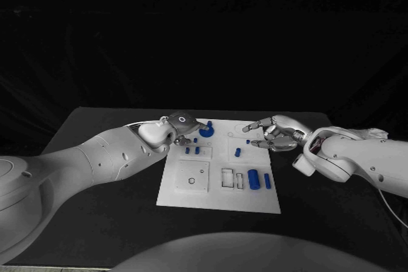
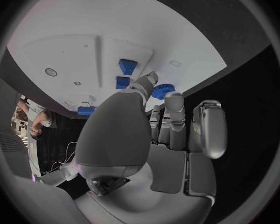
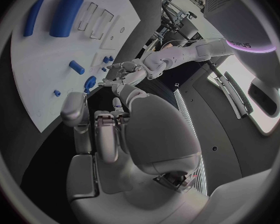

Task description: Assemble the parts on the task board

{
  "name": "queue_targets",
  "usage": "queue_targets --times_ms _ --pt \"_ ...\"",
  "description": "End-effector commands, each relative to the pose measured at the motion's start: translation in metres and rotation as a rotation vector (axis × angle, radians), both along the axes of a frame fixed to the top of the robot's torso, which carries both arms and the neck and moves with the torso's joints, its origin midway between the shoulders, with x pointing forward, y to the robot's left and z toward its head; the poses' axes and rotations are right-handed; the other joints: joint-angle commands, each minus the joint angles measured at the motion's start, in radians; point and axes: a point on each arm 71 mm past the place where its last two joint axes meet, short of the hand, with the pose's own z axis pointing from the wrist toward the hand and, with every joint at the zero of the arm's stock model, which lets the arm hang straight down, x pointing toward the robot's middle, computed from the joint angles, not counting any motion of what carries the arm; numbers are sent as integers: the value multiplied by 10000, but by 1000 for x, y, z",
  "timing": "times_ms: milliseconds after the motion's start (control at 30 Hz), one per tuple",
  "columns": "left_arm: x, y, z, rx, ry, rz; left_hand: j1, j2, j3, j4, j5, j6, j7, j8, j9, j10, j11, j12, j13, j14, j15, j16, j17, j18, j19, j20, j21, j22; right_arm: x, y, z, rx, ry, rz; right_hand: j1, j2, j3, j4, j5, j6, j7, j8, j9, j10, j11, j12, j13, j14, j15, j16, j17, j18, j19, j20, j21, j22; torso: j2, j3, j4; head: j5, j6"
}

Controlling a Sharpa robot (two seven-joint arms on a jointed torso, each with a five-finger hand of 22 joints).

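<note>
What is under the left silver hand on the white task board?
Under the left hand on the white task board two small blue block parts show, with a round blue toothed part beside its fingertips. Anything beneath its palm is covered.

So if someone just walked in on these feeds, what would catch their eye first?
The white board in the middle of the black table, dotted with small blue parts, the biggest a blue cylinder near its right side. Then the two silver hands over its far end: the left hand beside a blue gear, the right hand hovering with nothing in it.
</note>
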Motion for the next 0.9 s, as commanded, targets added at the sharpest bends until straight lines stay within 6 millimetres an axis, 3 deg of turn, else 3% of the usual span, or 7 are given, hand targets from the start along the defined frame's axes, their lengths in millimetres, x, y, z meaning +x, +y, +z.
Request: queue_targets --times_ms 33,200,467,567,667,800,900 --pt "1 1 8 -674 -404 -102 124 10 -151 63 -55 281 31 57 -23 -231 35 -61 -144 21 94 -63 -17 150 2 64 -45 2125 0 0 -1 -31 73 80 -68 3 8 41 -53 89 13 26 6 1098 -53 -52 2582 1042 18 35 2633 47 37 -6 35 1253 -3 1 0 45 0" --pt "4 9 18 -1446 -481 23 269 18 -472 431 -565 1316 101 169 -34 -657 17 -13 -595 129 84 -5 23 136 61 68 -1 2144 0 -2 -1 -58 74 37 -51 1 17 29 -57 98 8 26 3 1098 -56 -52 2582 1042 15 35 2633 48 36 -8 33 1253 -2 3 1 132 0" --pt "18 28 60 -2071 -1273 252 423 -199 -918 1371 -1442 1891 145 150 -226 -950 -39 223 -1028 231 44 37 36 128 106 72 14 2157 2 -3 -1 -66 33 -56 -145 -15 -26 117 -121 107 76 10 -14 1098 -45 -52 2582 1042 17 35 2633 51 29 -10 15 1245 -12 3 -1 267 0" --pt "23 38 80 -2109 -1676 343 412 -332 -1094 1838 -1679 1964 164 127 -308 -1094 -50 285 -1155 235 44 25 8 132 98 73 -14 2151 5 -3 1 -75 -61 -81 -293 -24 -122 291 -511 121 159 -15 -43 1098 -6 -52 2582 1042 46 35 2633 49 22 4 -17 1232 -24 0 -7 289 0" --pt "25 51 101 -2391 -2081 425 -784 -425 -1456 1940 -1764 2040 206 128 -368 -1186 -78 328 -1220 174 32 -23 -50 149 37 66 -106 2126 10 0 8 -57 -347 -119 -519 -57 -325 608 -1229 148 289 -46 -81 1080 94 -62 2569 1042 117 35 2633 73 -118 71 -229 1164 -23 7 -3 268 0" --pt "19 68 118 -3526 -2170 348 -2221 -654 -1581 1956 -1772 2231 366 173 -405 -1064 -76 478 -1209 -190 32 -294 -376 235 -272 74 -537 2003 18 3 20 -230 -771 -193 -758 -214 -705 1103 -2264 304 560 -22 -110 -890 329 -1382 1139 330 325 -446 1998 296 -1082 267 -1524 728 -9 -10 10 220 0" --pt "11 79 123 -4794 -1696 311 -2640 -552 -1623 1931 -1702 2479 539 215 -426 -944 -72 650 -1187 -1951 129 -1733 -1978 654 -1992 175 -2870 1333 25 5 30 -545 -1367 -135 -1029 -393 -1069 1564 -2772 354 647 -27 -133 -3484 400 -3849 -1172 -496 446 -1165 1140 463 -1478 338 -2336 420 -8 -44 19 260 0"
